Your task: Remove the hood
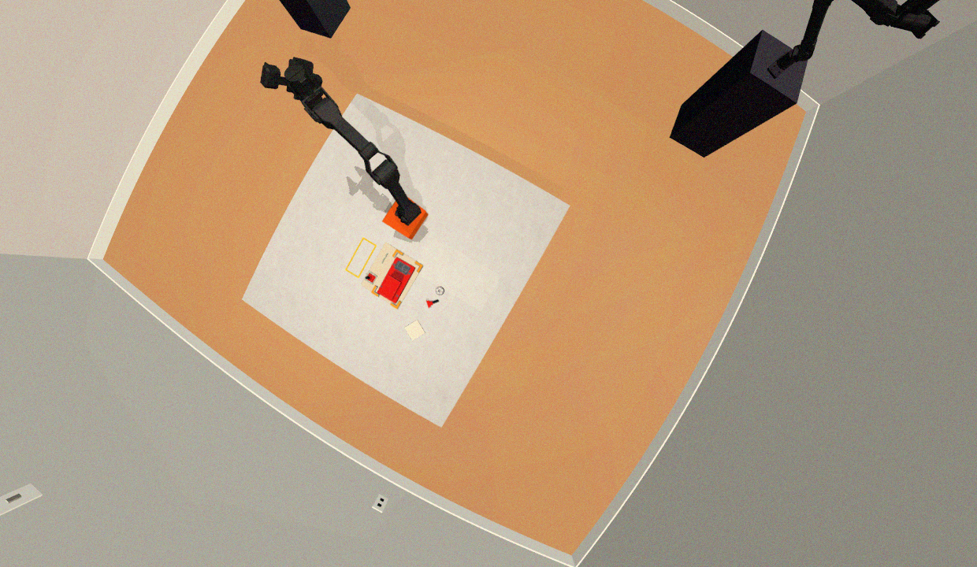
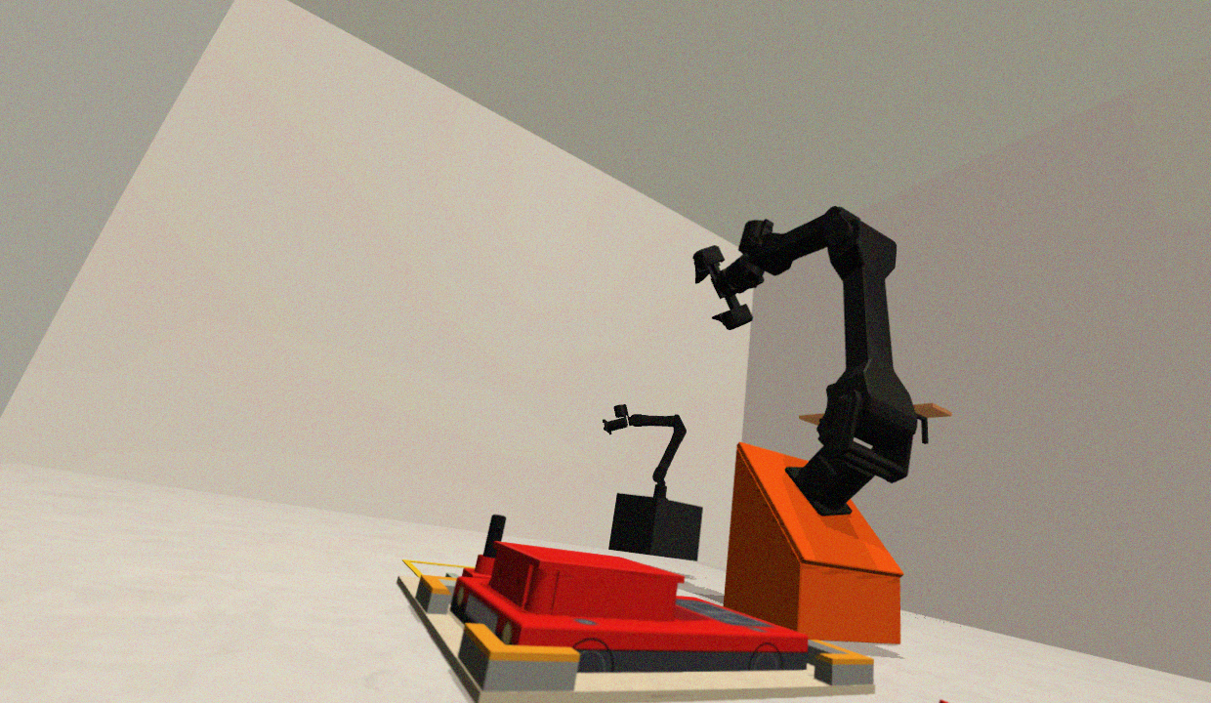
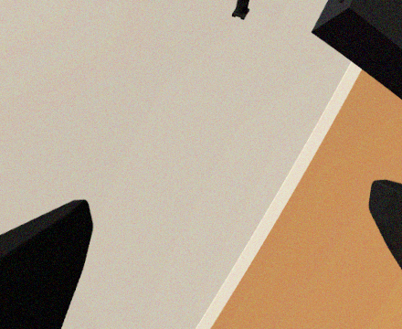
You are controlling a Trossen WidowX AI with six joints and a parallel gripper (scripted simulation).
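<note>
From my remote station, I can't read any text, label, brand, number or sign in these views. My feeds give me no legible lettering on any surface.

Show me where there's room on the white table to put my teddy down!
There's bare white between the cream square and the table's bottom corner. It's crowded around the red car.

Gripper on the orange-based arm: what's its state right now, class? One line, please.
Gripper: open wide, holding nothing, raised in the air away from the toy car.
</note>
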